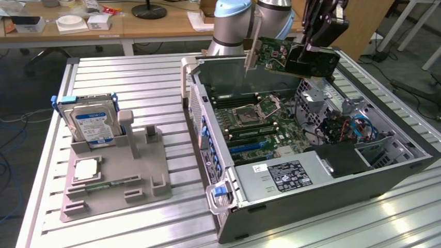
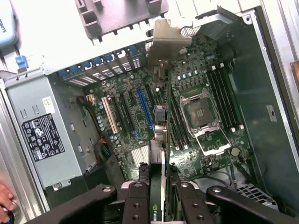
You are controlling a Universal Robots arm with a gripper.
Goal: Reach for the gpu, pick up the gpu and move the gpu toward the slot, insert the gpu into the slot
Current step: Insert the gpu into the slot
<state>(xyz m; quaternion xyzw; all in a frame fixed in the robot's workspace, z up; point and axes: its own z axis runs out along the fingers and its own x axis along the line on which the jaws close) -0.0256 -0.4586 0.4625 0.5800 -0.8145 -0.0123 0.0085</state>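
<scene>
I work over a ribbed aluminium table [image 1: 138, 77] whose slats catch pale glare toward the exterior view's right. Beyond it stands a wooden desk [image 1: 158, 28] carrying white boxes [image 1: 72, 23] and a round black stand base [image 1: 150, 10]. Grey floor [image 1: 20, 93] lies alongside.

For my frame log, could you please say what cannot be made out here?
Wrist view: the green motherboard strip beneath the thin green circuit card is covered by that card.
Exterior view: part of the card's middle hides behind the black end effector.
Wrist view: a hand is cut off by the edge.
</scene>
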